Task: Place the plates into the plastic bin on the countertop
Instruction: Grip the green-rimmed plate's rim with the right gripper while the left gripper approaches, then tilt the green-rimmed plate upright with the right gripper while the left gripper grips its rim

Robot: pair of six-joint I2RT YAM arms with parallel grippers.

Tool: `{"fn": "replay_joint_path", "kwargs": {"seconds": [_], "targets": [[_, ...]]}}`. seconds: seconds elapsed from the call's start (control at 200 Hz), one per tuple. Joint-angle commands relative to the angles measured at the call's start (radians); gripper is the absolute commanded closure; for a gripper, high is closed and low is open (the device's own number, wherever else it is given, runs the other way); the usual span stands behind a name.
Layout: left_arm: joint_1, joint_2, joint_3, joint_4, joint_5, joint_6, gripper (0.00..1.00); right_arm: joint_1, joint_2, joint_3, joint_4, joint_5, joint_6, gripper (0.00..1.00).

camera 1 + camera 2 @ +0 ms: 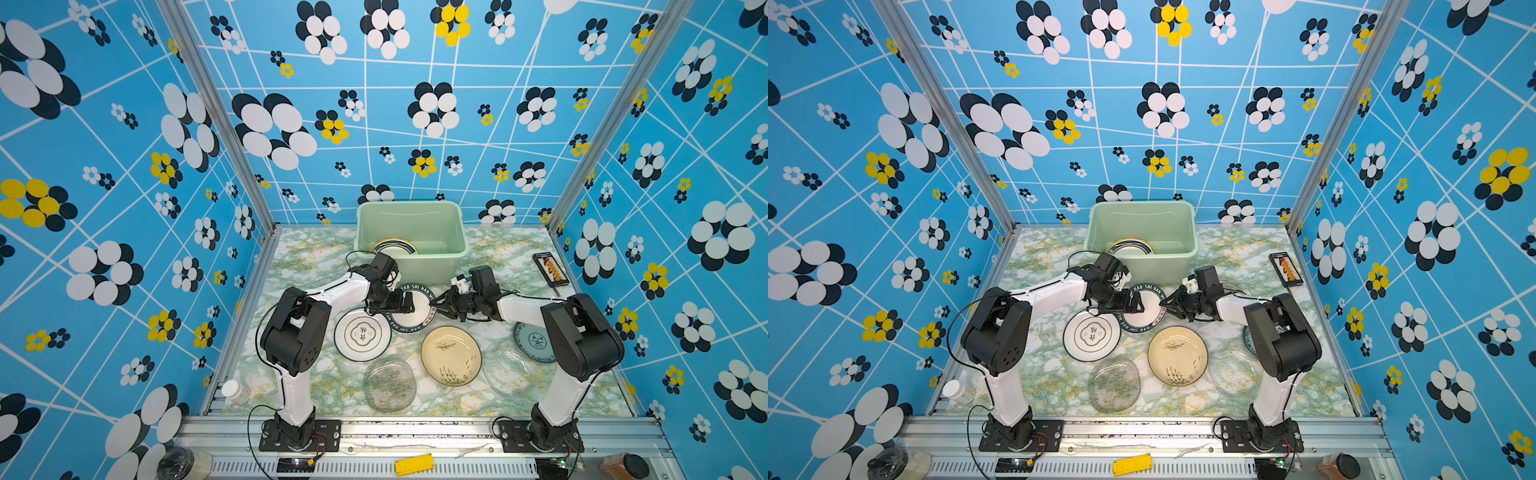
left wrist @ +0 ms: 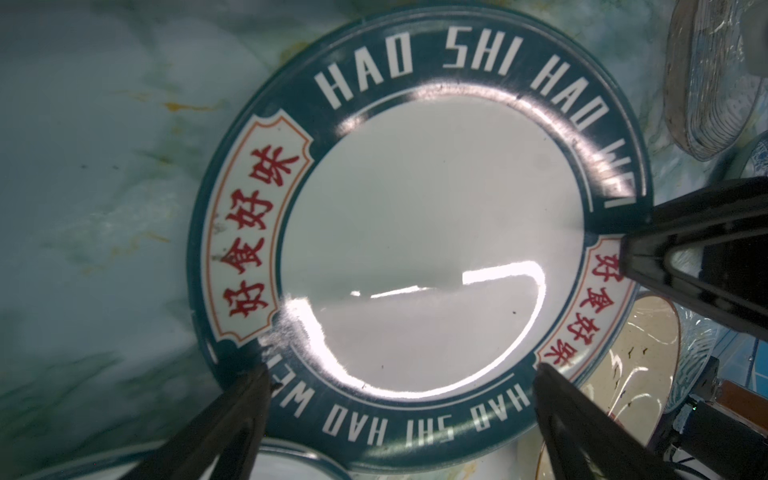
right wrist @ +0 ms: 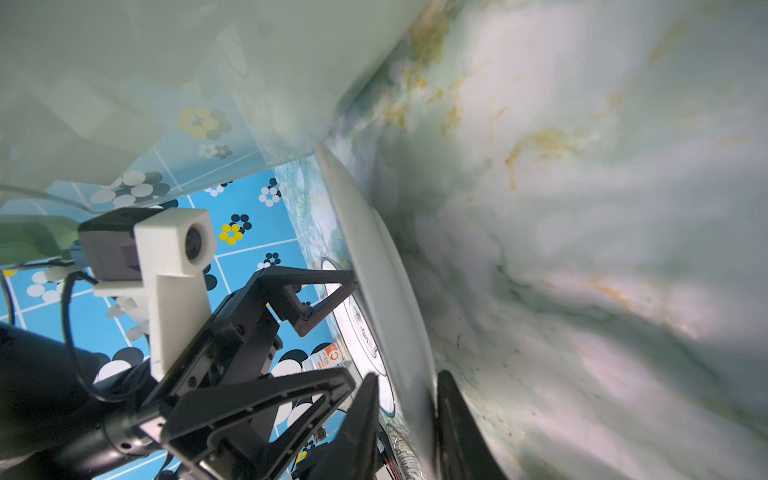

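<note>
Teal-rimmed lettered plate (image 1: 422, 312) sits on the countertop (image 1: 307, 266), just before the plastic bin (image 1: 415, 220). Left gripper (image 2: 399, 386) is spread wide above it. Right gripper (image 3: 409, 378) straddles its rim; whether it clamps cannot be told.

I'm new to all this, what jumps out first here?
Loud blue flowered walls box in everything. In the middle, two claws meet at a plate lettered HAO SHI: the left claw gapes over it, and the right claw straddles its rim. Behind, a mint bin already holds a dark-rimmed plate.
</note>
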Motion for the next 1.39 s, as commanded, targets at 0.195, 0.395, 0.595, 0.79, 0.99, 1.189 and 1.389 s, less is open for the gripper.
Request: {"fn": "replay_joint_path", "kwargs": {"seconds": [0.195,0.395,0.595,0.79,0.99,1.189,1.389], "targets": [[-0.006,0.004,0.002,-0.003,0.014,-0.012,0.01,0.012,-0.043,0.057,-0.169,0.07,-0.078,0.92],[-0.006,-0.026,-0.013,0.018,0.025,-0.015,0.01,0.013,-0.06,0.068,-0.205,0.087,-0.095,1.0],[-0.006,-0.108,-0.038,0.036,0.019,-0.031,0.01,0.014,-0.11,0.095,-0.298,0.118,-0.139,1.0],[-0.005,-0.239,-0.058,0.007,-0.05,-0.016,0.01,0.013,-0.193,0.117,-0.388,0.129,-0.182,1.0],[0.009,-0.389,-0.083,-0.034,-0.125,-0.039,0.01,0.013,-0.298,0.137,-0.509,0.134,-0.235,1.0],[0.067,-0.559,-0.127,-0.078,-0.073,-0.098,0.01,0.012,-0.447,0.154,-0.57,0.088,-0.237,1.0],[0.123,-0.676,-0.18,-0.082,0.139,-0.147,0.0,0.023,-0.577,0.192,-0.547,0.013,-0.173,1.0]]}}
